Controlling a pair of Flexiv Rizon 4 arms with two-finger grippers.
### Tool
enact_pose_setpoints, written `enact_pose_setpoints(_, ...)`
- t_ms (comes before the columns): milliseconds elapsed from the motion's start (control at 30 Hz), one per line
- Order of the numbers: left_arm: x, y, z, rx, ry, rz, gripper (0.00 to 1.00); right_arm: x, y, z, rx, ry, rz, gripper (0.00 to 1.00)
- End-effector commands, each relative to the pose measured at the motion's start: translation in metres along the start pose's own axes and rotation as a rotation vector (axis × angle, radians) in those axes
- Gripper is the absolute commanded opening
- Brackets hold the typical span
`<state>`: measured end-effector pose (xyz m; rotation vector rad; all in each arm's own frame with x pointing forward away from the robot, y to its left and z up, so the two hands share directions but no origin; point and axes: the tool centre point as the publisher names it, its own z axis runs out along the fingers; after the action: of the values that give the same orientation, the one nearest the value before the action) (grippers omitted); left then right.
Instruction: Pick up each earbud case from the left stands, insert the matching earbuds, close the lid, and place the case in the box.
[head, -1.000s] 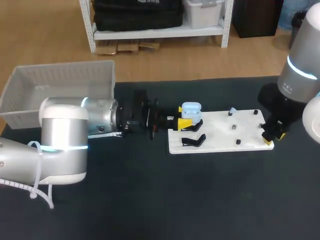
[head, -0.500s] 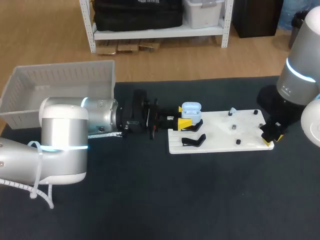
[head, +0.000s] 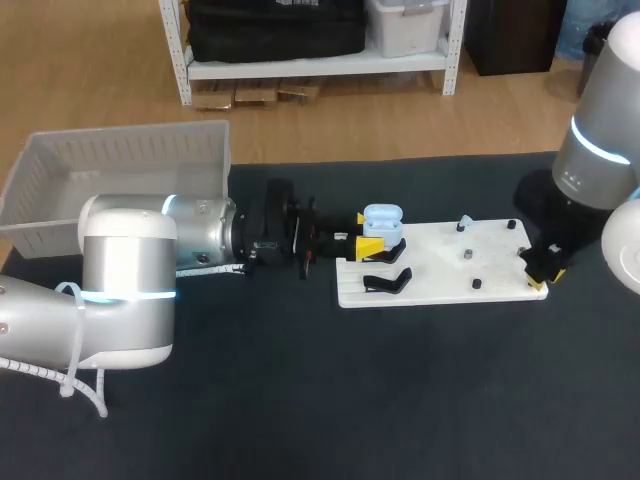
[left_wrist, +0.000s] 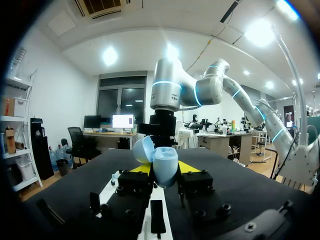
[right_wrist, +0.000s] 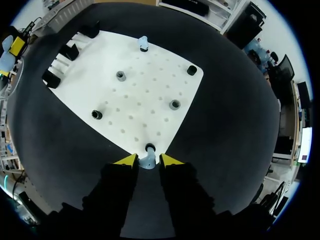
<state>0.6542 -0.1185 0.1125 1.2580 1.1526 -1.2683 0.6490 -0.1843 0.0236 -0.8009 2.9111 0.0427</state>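
The table (head: 300, 400) is covered in a dark, matt cloth with a fine, felt-like nap. The board (head: 440, 275) is white and smooth with a faint satin look, like plastic. The earbud case (left_wrist: 165, 167) is glossy pale blue plastic that catches the ceiling lights. The earbud (right_wrist: 148, 163) looks like the same smooth pale plastic. The empty stand (head: 387, 282) is matt black plastic. The box (head: 120, 160) is milky, ribbed plastic. The left arm (head: 195, 235) has satin silvery metal and smooth white shells. The right gripper (right_wrist: 148, 160) has 2 matt black fingers with yellow tips.
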Motion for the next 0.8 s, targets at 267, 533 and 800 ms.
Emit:
enact_pose_setpoints(267,0.001,-0.001,0.0005,-0.006,-0.002,0.003,0.0,0.004,0.0015,-0.0032,0.015,-0.018,0.0,0.2)
enact_pose_setpoints(533,0.001,-0.001,0.0005,-0.006,-0.002,0.003,0.0,0.0037,0.0018,-0.0025,0.017,-0.017,-0.003,0.16)
enact_pose_setpoints(800,0.001,-0.001,0.0005,-0.006,-0.002,0.003,0.0,0.0026,0.0049,-0.0034,0.018,-0.018,-0.012,0.0)
